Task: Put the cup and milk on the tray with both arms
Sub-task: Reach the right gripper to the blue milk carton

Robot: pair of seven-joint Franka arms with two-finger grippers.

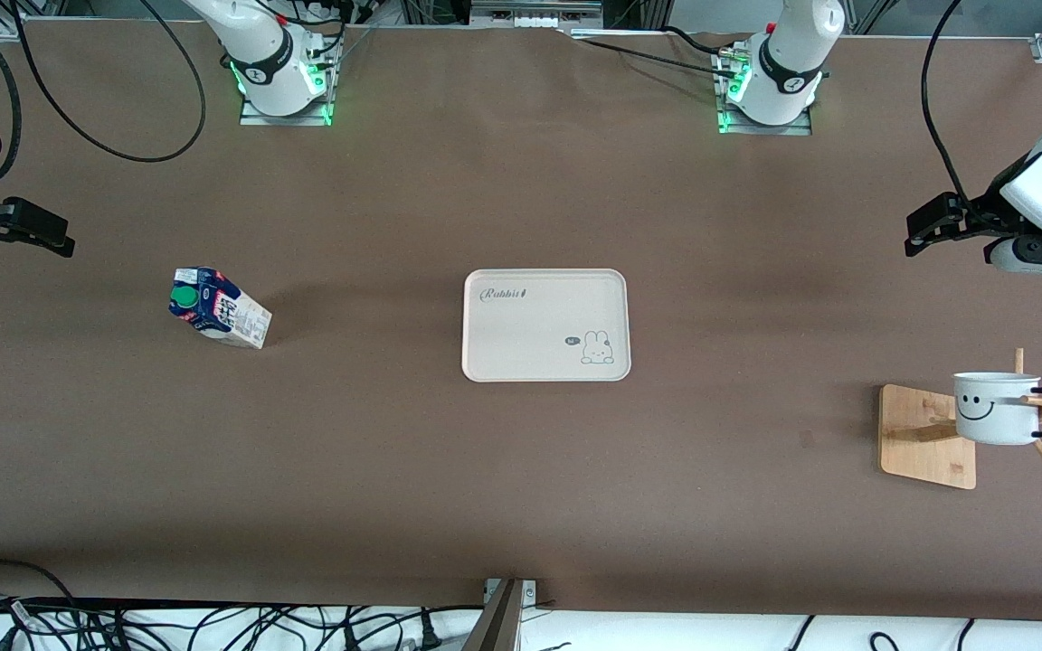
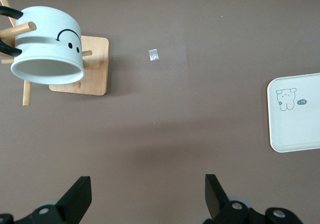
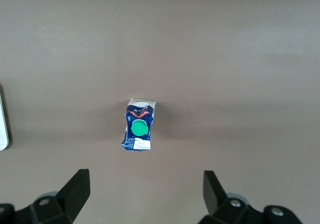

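Both grippers, left (image 2: 145, 199) and right (image 3: 142, 196), spread empty: to descend squarely over cup (image 1: 996, 409) and milk (image 1: 218, 307) before tray (image 1: 545, 366) transfer.

The tray (image 1: 545, 325) carries the word "Rabbit" in dark cursive lettering at one corner, and at the diagonally opposite corner a small bunny drawing with a dark speech bubble beside it, whose writing is too small to read. The cup (image 1: 996, 408) shows a black smiley face on its white side, a sign and not a word. The milk (image 1: 219, 307) has dark blue and white print on its panels, but none of it can be read, and a small pale scrap (image 2: 154, 55) on the table bears a mark that cannot be made out.
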